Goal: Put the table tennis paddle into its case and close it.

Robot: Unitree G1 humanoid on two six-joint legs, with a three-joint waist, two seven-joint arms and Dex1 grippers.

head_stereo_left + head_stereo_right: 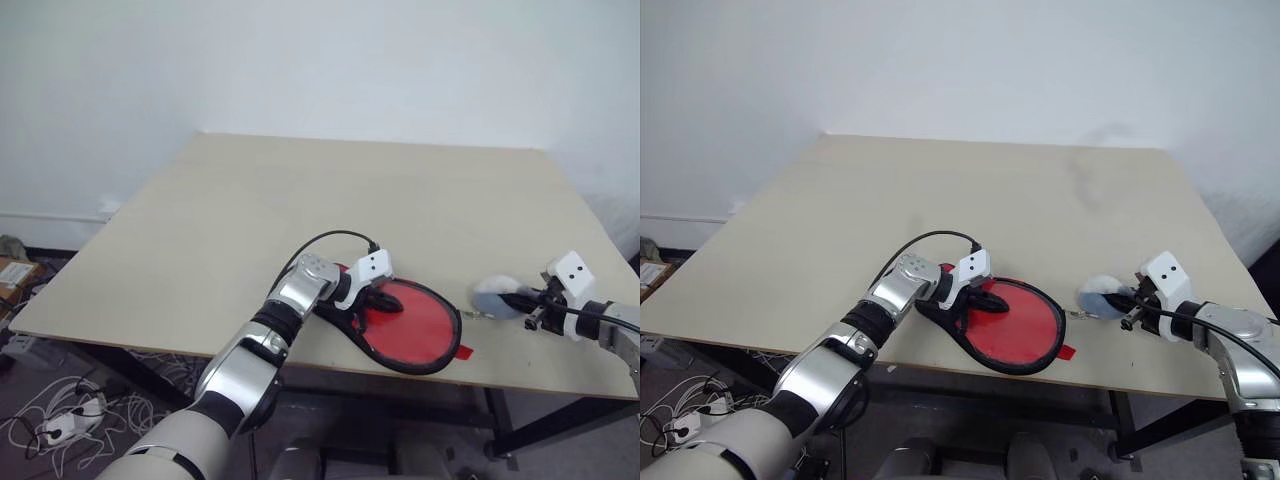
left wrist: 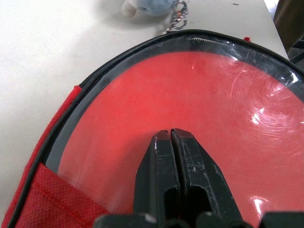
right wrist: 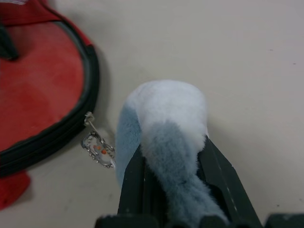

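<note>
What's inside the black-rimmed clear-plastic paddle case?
The red rubber face of the table tennis paddle shows through the case's clear side. The closed left gripper presses on top; the handle is covered.

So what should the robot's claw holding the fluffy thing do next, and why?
Probably pull the zipper along the case's rim to close it. The right claw is shut on the fluffy grey-white pompom, chained to the zipper of the black-rimmed clear case over the red paddle, while the shut left claw pins it down.

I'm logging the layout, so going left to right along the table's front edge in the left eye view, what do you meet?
Left gripper → case with the table tennis paddle inside → fluffy grey-white charm → right gripper.
</note>
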